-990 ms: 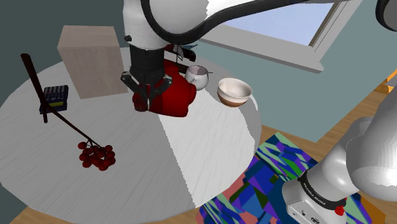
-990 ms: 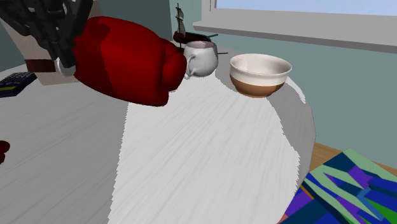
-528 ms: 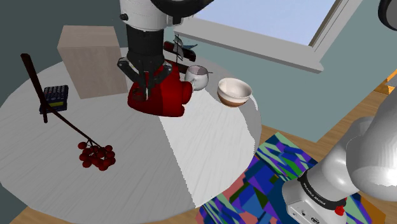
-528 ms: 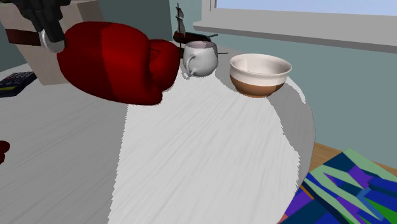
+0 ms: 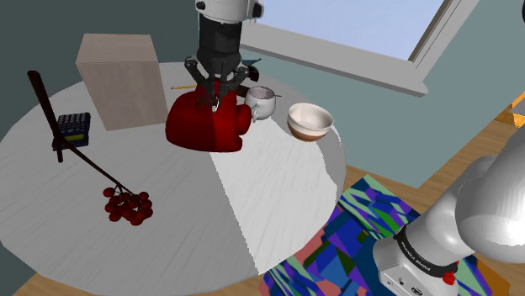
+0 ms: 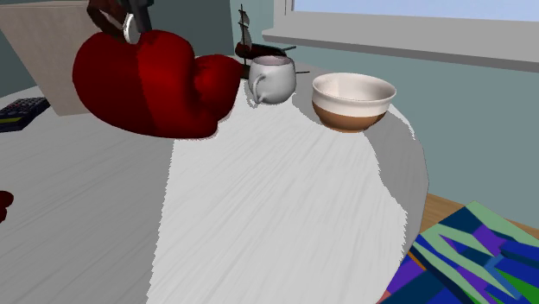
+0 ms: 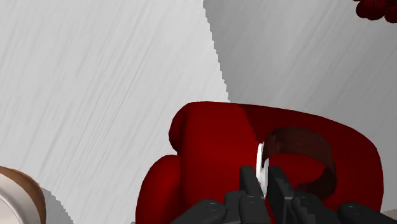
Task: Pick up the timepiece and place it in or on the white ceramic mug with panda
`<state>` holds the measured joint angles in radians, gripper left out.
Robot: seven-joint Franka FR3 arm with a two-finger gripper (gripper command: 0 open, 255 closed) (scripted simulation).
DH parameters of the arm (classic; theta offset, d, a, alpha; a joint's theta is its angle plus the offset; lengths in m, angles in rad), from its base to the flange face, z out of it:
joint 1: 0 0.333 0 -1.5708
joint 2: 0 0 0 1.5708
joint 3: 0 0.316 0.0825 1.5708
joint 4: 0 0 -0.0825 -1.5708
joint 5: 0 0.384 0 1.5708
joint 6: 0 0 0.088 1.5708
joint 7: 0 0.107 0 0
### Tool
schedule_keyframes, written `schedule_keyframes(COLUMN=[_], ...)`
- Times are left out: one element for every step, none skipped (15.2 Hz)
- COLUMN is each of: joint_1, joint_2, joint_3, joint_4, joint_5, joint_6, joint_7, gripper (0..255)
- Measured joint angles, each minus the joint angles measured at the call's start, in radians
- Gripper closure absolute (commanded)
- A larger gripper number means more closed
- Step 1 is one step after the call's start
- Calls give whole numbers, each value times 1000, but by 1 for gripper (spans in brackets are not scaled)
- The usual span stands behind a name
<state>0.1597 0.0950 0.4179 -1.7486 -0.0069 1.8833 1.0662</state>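
My black gripper (image 5: 217, 91) hangs over a large red glove (image 5: 206, 126) on the round table (image 5: 278, 202), just to the shoulder view's left of the white mug (image 5: 262, 102). In the wrist view the gripper (image 7: 262, 175) is shut on the watch (image 7: 260, 165). Its white face stands on edge between the fingers, and its brown strap (image 7: 305, 145) loops out over the red glove (image 7: 210, 153). From the second exterior view the gripper (image 6: 121, 13) holds the watch (image 6: 130, 28) above the glove (image 6: 147, 86), with the mug (image 6: 275, 79) to the right.
A white and brown bowl (image 5: 310, 120) stands beside the mug near the table's edge. Behind the mug is a small model ship (image 6: 246, 34). A pale wooden box (image 5: 120, 80), a dark keypad (image 5: 73, 128) and a berry branch (image 5: 126, 204) lie further left. A patterned rug (image 5: 353, 244) covers the floor.
The gripper has risen and moved to the shoulder view's right, toward the mug, with the watch in it. The red glove has shifted a little left and settled.
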Motion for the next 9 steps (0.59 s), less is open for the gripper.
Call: schedule_keyframes(joint_1=[-15, -27, -41, -53, -64, -79, -92, -104, -116], joint_2=[0, 11, 8, 3, 11, 9, 16, 19, 16], joint_3=[-12, -22, -32, -42, -51, -62, -73, -83, -92], joint_4=[7, 18, 19, 14, 27, 29, 31, 37, 40], joint_5=[2, -1, 2, 6, 3, 6, 6, 6, 9], joint_6=[-6, -7, -11, -12, -20, -26, -22, -27, -34], joint_7=[-27, -47, -72, -93, -112, -137, -160, -183, -204], gripper=[255, 255, 255, 255, 255, 255, 255, 255, 255])
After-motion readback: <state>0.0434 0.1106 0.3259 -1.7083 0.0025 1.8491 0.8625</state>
